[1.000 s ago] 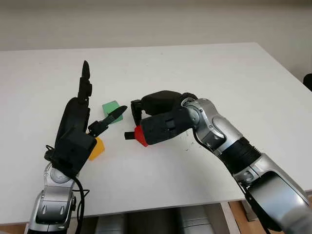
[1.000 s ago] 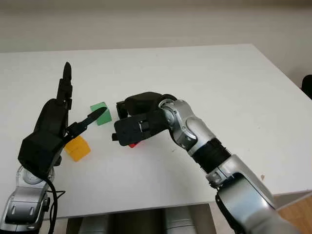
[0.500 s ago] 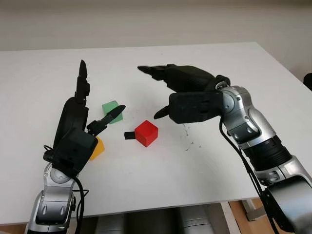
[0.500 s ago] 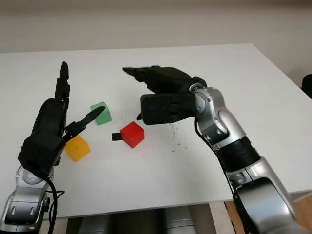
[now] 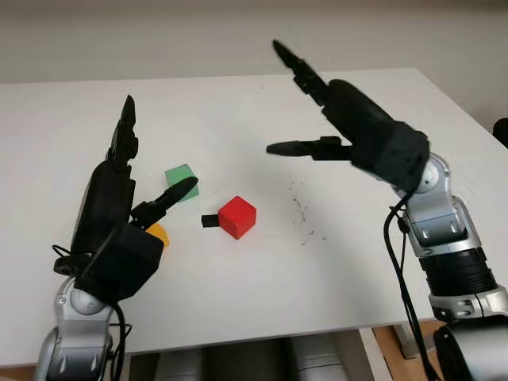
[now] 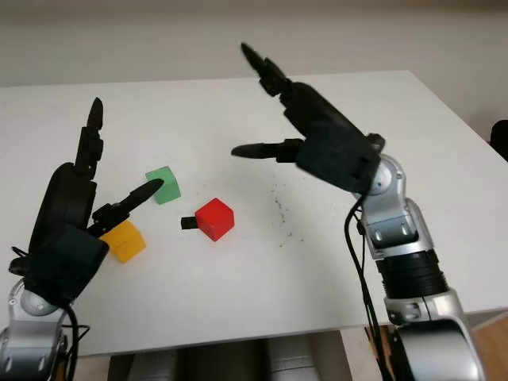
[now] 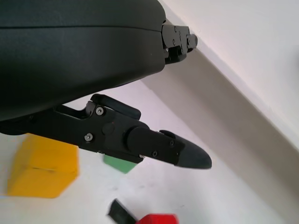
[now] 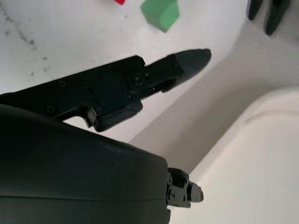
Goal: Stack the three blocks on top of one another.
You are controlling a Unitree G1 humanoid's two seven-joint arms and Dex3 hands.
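Three blocks lie apart on the white table (image 5: 238, 302). The red block (image 5: 237, 217) sits in the middle, with a small black piece (image 5: 209, 221) at its left side. The green block (image 5: 181, 179) is to its upper left. The yellow block (image 6: 126, 240) is at the left, partly behind my left hand (image 5: 119, 214), which is open and raised beside it. My right hand (image 5: 349, 131) is open, lifted high above the table to the right of the red block, holding nothing.
Faint dark marks (image 5: 302, 213) dot the table right of the red block. The table's front edge (image 5: 254, 337) runs close below the blocks, and its right edge (image 5: 468, 111) slants away behind my right arm.
My right hand let go of the red block, opened and rose up and to the right. The red block now lies free on the table. My left hand barely shifted.
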